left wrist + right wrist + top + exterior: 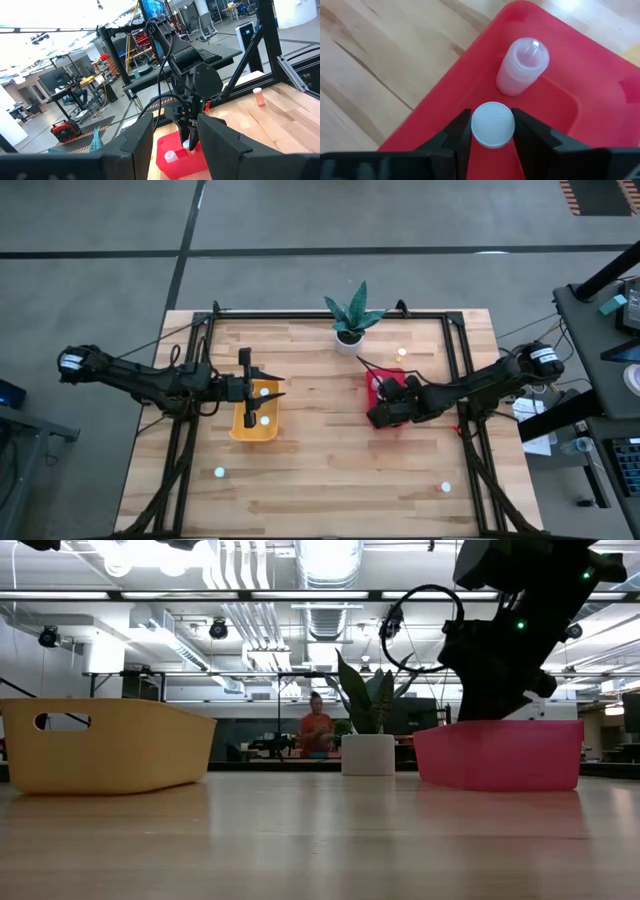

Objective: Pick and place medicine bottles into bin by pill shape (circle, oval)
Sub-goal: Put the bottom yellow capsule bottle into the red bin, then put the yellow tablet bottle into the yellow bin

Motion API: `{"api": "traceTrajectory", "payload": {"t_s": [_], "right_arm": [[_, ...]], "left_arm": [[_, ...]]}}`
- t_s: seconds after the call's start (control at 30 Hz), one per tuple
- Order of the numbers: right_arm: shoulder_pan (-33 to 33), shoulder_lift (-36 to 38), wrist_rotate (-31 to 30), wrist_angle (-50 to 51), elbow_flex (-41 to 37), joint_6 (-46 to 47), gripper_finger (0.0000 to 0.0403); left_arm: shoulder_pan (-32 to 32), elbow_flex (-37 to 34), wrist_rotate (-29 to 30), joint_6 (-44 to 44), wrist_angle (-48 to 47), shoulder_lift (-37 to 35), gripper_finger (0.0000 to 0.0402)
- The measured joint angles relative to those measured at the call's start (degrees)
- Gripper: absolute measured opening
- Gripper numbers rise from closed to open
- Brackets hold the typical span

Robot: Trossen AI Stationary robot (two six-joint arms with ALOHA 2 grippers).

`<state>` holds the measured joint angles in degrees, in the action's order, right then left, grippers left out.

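Wooden table (pixel 320 440) holds a red bin (pixel 600 95) under ceiling ducts (pixel 330 570).

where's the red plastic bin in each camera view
High view: red plastic bin right of centre, mostly under the right gripper.
Low view: right side, beside the white plant pot.
Left wrist view: lower centre, between that arm's fingers.
Right wrist view: fills the picture.
Shared landmark: the right gripper above the bin.

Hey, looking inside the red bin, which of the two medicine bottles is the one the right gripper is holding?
The white-capped bottle pinched between the right gripper fingers, cap toward the camera. The other bottle lies free beyond it on the red bin floor.
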<state>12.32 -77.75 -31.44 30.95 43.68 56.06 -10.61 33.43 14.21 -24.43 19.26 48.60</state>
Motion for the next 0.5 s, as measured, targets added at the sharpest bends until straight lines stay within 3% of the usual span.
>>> {"api": "traceTrajectory", "payload": {"t_s": [0.5], "right_arm": [[0.01, 1.35, 0.01, 1.33, 0.0, -0.06, 0.0194]], "left_arm": [[0.0, 0.02, 0.01, 0.0, 0.01, 0.04, 0.0138]]}}
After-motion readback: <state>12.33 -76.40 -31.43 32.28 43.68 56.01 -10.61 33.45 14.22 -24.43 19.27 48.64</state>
